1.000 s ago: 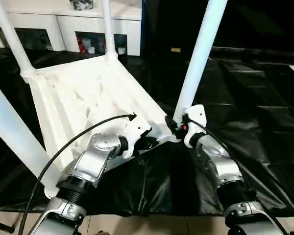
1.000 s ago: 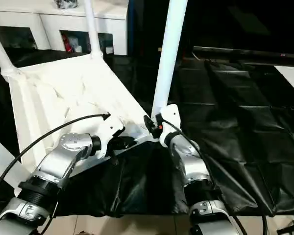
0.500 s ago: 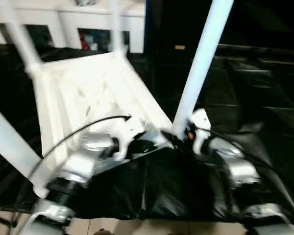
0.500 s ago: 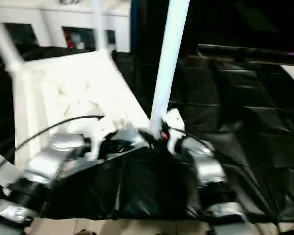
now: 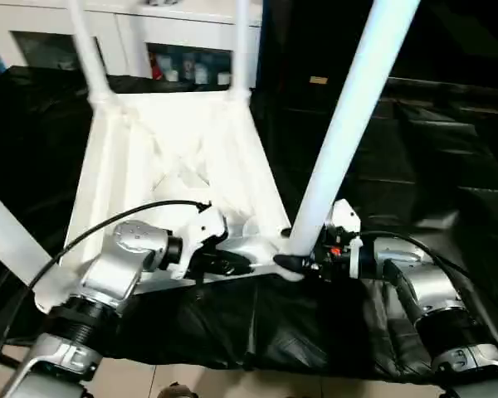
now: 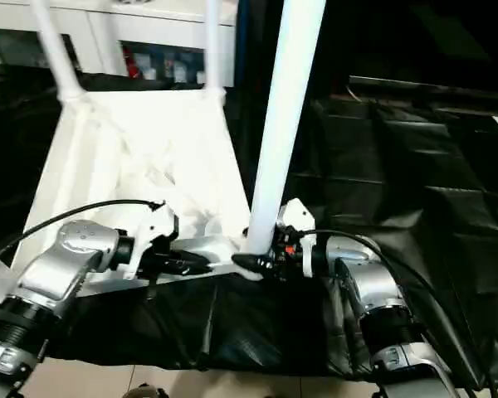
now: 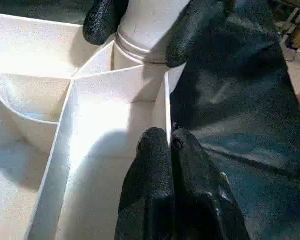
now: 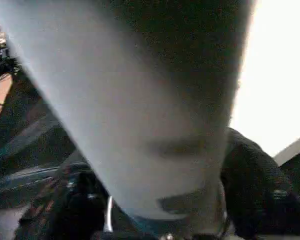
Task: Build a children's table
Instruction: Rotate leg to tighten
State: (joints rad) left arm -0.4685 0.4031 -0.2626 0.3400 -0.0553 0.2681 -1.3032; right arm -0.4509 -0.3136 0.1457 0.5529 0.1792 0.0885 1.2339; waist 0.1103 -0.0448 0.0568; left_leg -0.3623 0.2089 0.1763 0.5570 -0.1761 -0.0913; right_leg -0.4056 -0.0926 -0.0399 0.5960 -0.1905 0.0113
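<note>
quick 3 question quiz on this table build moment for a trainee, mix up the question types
1. True or false: the tabletop lies with its ribbed underside up.
2. What do the left gripper's fingers pinch? A) a leg B) the tabletop's rim wall C) the black sheet
3. Fill in: the right gripper's fingers sit on either side of the base of the near ____, where it enters its corner socket.

Key: 1 true. 2 B, shut on the thin wall in the left wrist view. 3 leg.
</note>
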